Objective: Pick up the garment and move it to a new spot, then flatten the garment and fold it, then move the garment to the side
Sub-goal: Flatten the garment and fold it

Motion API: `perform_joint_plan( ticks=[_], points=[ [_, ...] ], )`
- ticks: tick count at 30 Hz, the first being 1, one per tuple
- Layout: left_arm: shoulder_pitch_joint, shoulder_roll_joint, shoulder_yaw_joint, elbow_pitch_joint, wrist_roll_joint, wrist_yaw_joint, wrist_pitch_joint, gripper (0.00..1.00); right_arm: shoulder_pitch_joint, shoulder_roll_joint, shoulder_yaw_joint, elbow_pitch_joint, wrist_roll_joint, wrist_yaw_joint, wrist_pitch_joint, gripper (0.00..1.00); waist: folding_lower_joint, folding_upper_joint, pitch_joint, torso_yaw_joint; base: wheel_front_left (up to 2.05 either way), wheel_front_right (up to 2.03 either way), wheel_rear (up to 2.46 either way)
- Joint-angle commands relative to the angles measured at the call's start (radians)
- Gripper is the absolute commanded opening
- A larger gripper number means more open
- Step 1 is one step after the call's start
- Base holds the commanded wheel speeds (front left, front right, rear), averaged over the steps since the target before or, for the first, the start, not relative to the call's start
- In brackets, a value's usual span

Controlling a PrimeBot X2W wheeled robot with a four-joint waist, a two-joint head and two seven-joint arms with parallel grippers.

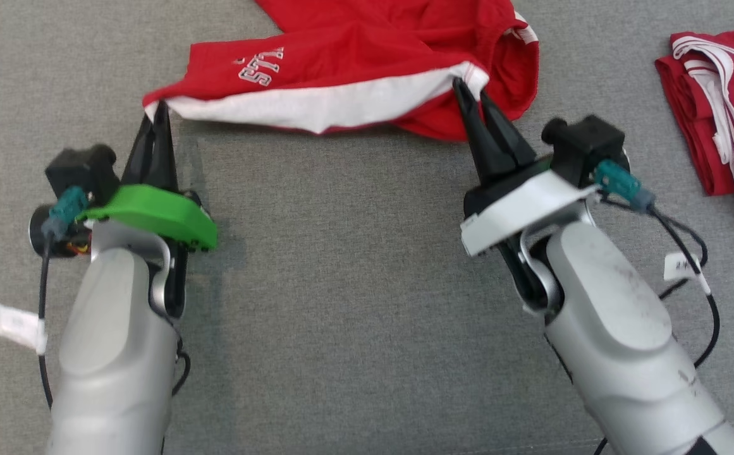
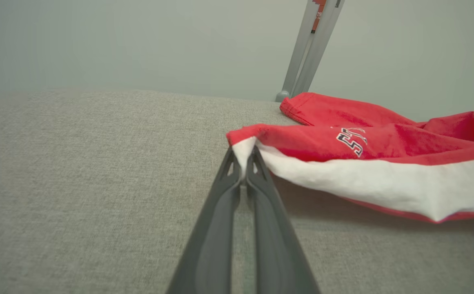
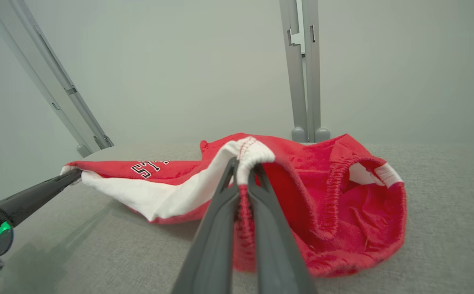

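**Fig.** Gripping garment (image 1: 367, 57) at two pts along its white stripe (image 1: 316, 109).

- **Grip:** L gripper (image 1: 160, 110) clenching shut on stripe's end corner. R gripper (image 1: 471, 91) clenching shut on gathered elastic waistband (image 3: 255, 153), where stripe meets it.
- **Why held so (est.):** stretching edge betw. both tips, prob. for holding cloth spread w/o bunching, ready for laying flat ahead of folding.
- **Position:** sagging a little mid-span, white band drooping toward grey cloth surface (image 1: 341, 284) below. Rest of garment trailing beyond tips, resting on surface.
- **Axis:** lying w/ long axis running tip to tip, i.e. straight across in front of both grippers. Waist opening facing out past R gripper's outer side. Leg end sitting at L tip, lettering (image 1: 259, 66) just beyond it, toward R.
- **Also:** resting well off R gripper's outer side, second red-white garment (image 1: 721, 114), folded, apart from held one.
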Motion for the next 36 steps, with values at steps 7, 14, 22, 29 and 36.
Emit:
perform_joint_plan(
  ticks=[7, 14, 22, 29, 36],
  points=[
    [0.353, -0.009, 0.07, -0.286, 0.04, -0.015, -0.002, 0.0, 0.379, -0.003, -0.028, -0.292, -0.03, 0.0, -0.003, 0.0, 0.0, 0.0, -0.098, 0.007, 0.0, 0.0, 0.0],
    [0.588, -0.012, 0.089, -0.455, 0.041, 0.001, -0.002, 0.0, 0.662, -0.003, -0.025, -0.471, -0.055, 0.0, -0.003, 0.0, 0.0, 0.0, -0.176, 0.011, 0.0, 0.0, 0.0],
    [0.721, -0.008, 0.079, -0.625, 0.044, 0.03, 0.05, 0.0, 0.816, -0.014, -0.001, -0.558, -0.065, 0.0, -0.003, 0.0, 0.0, 0.0, -0.219, -0.003, 0.0, 0.0, 0.0],
    [0.595, 0.03, 0.035, -0.647, 0.064, 0.01, 0.124, 0.0, 0.748, -0.012, -0.009, -0.541, -0.046, 0.0, -0.003, 0.0, 0.0, 0.0, -0.164, -0.017, 0.0, 0.0, 0.0],
    [0.291, 0.069, -0.037, -0.517, 0.073, -0.017, 0.199, 0.0, 0.568, -0.004, -0.066, -0.467, 0.009, 0.0, -0.003, 0.0, 0.0, 0.0, -0.021, -0.043, 0.0, 0.0, 0.0]
  ],
)
